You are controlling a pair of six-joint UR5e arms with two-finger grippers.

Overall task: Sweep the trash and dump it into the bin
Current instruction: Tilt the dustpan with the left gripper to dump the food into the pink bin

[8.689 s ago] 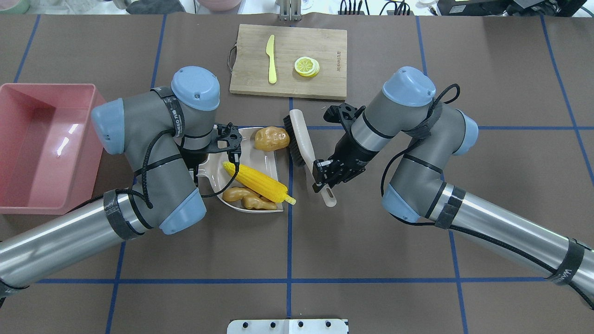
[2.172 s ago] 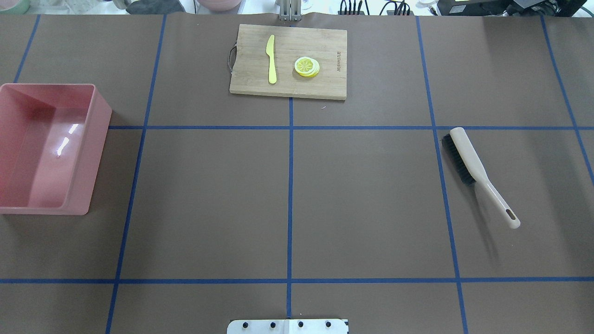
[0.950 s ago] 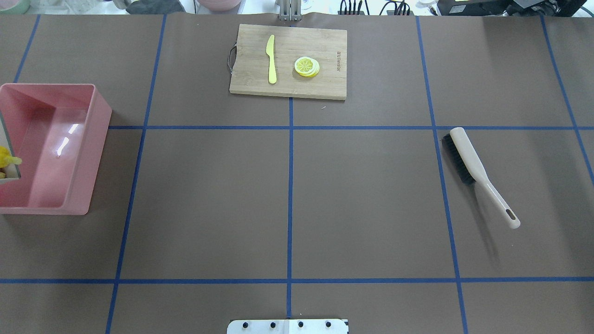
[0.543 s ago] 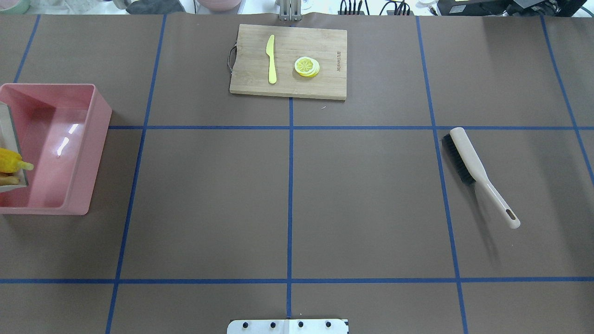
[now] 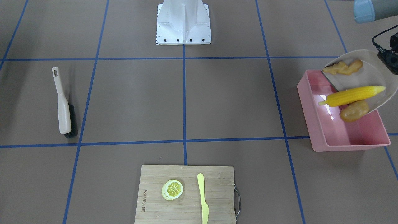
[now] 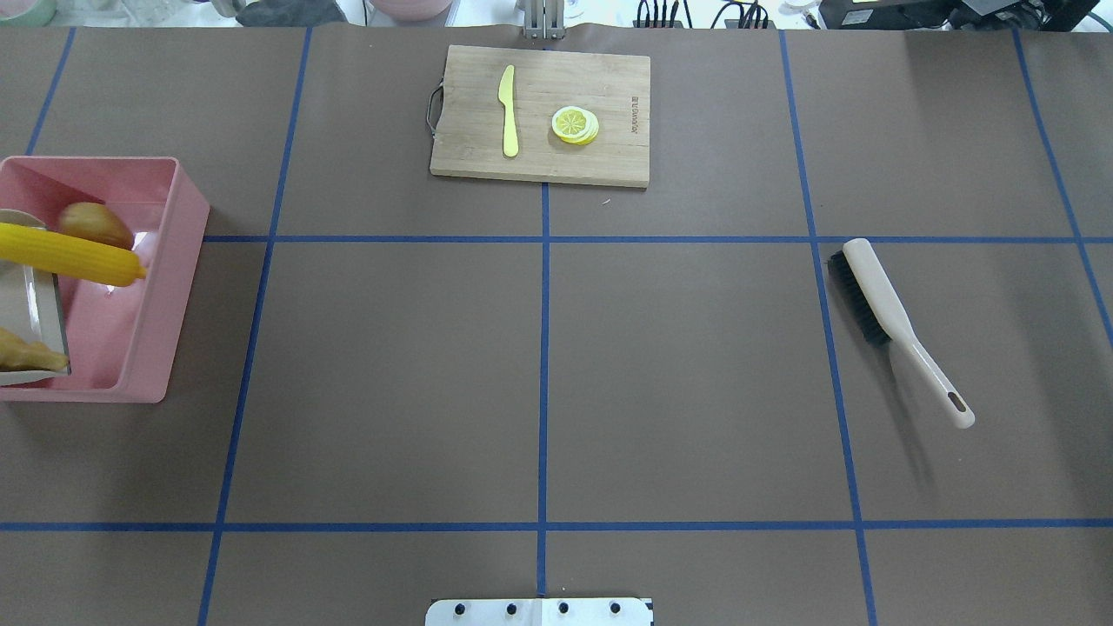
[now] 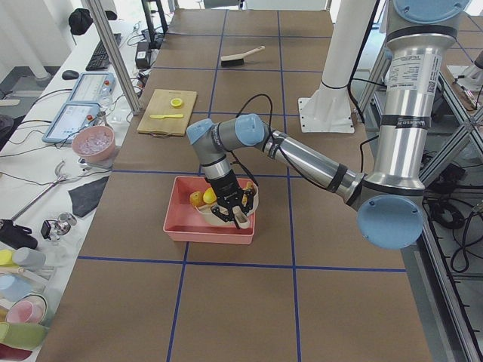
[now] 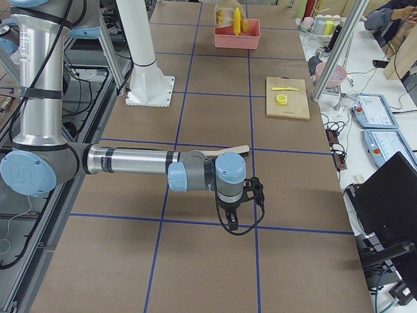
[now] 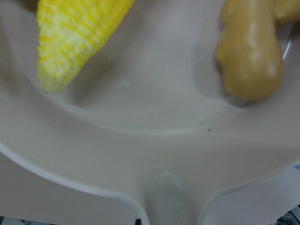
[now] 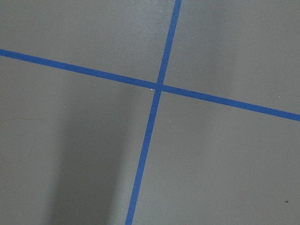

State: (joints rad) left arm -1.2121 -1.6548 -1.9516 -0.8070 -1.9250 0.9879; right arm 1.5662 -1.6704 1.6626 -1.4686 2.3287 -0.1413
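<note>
The beige dustpan [image 5: 370, 77] hangs tilted over the pink bin [image 5: 342, 137]. The yellow corn cob [image 5: 351, 95] lies across the pan with its tip past the lip. The brown potato [image 5: 354, 111] is at the pan's lower edge, over the bin's inside. The tan ginger root [image 5: 342, 67] lies at the pan's other side. My left gripper [image 7: 231, 213] is shut on the dustpan's handle above the bin. The left wrist view shows the corn [image 9: 70, 37] and ginger [image 9: 251, 56] on the pan. My right gripper [image 8: 233, 220] hangs over bare table; it is empty, but I cannot tell whether it is open or shut.
The brush [image 6: 878, 304] lies on the table at the right. A wooden cutting board [image 6: 609, 165] at the far middle carries a lemon slice [image 6: 575, 124] and a pale yellow knife [image 6: 509, 113]. The robot's base plate [image 6: 539, 611] is at the near edge.
The dustpan has moved further in over the bin and tipped. The corn has slid toward the pan's lip and the potato has come into view. The brush has not moved.
</note>
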